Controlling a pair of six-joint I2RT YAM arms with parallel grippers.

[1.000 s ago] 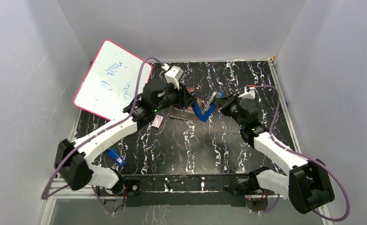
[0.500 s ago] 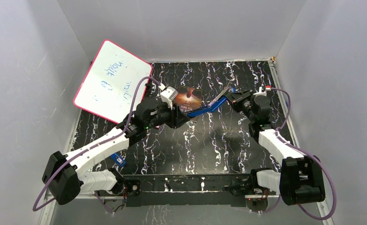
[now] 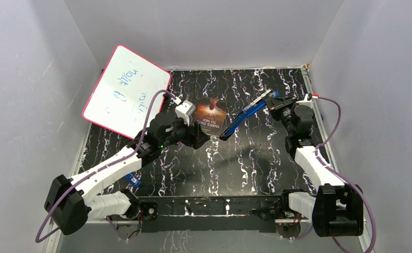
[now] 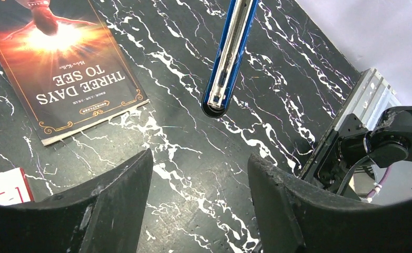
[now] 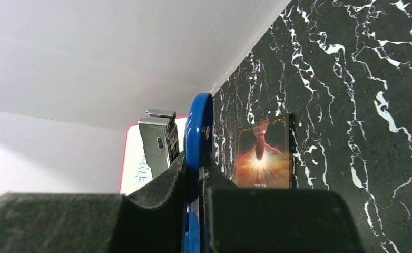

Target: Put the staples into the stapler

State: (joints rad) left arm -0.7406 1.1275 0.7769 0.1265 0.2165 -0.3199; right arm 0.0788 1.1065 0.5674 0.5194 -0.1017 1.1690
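Observation:
My right gripper is shut on the blue stapler and holds it off the table, slanting down to the left. In the right wrist view the blue body is clamped between my fingers, with its silver metal part beside it. My left gripper stands open just short of the stapler's low end. The left wrist view shows that end hanging ahead of the left gripper, with only table between the fingers. The staples are not in view.
A book lies flat behind the left gripper. A small red-and-white box sits by the left finger. A whiteboard leans at the back left. A small blue object lies near the left arm's base.
The left gripper has opened and let go of the stapler's low end. The right arm has drawn back to the right with the stapler, which went from a folded V to a straight line.

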